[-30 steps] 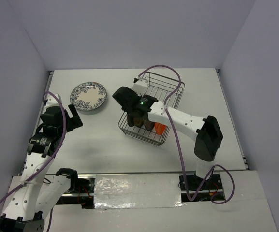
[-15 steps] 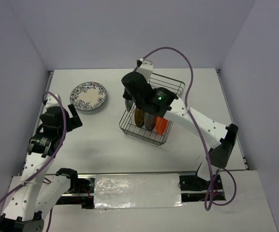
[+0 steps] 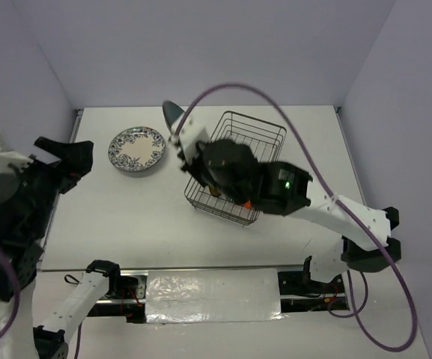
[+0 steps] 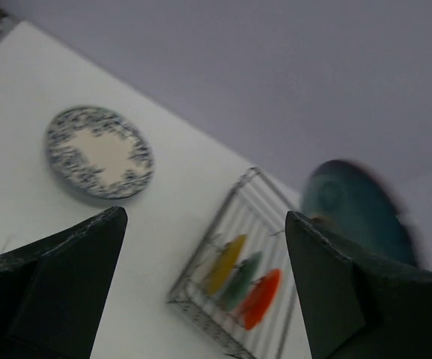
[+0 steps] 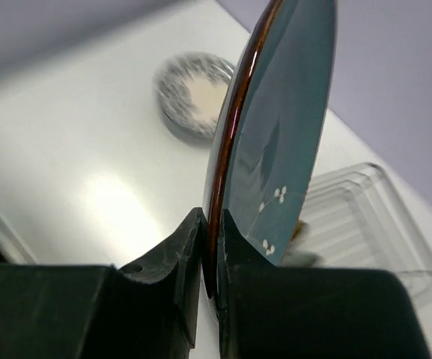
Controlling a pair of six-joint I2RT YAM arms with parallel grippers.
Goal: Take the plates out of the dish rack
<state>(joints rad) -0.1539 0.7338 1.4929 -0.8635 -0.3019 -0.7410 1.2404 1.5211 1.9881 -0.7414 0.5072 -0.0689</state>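
Observation:
My right gripper [image 5: 210,224] is shut on the rim of a dark teal plate [image 5: 283,127] with small white flowers, held on edge high above the table. From above, that plate [image 3: 172,112] shows left of the dish rack [image 3: 264,133], with the right gripper [image 3: 178,134] just under it. Three small plates stand in the rack: mustard-yellow [image 4: 225,263], grey-blue [image 4: 244,280] and orange [image 4: 262,298]. A blue-and-white patterned plate [image 3: 136,148] lies flat on the table at the back left. My left gripper [image 4: 204,217] is open and empty, raised at the far left [image 3: 66,153].
The wire rack [image 4: 201,303] sits slightly skewed near the table's middle. My right arm [image 3: 275,183] reaches across above the rack's near half. Walls close the table on three sides.
My right arm has lifted the teal plate up out of the rack and swung it up and to the left. My left arm has risen towards the camera.

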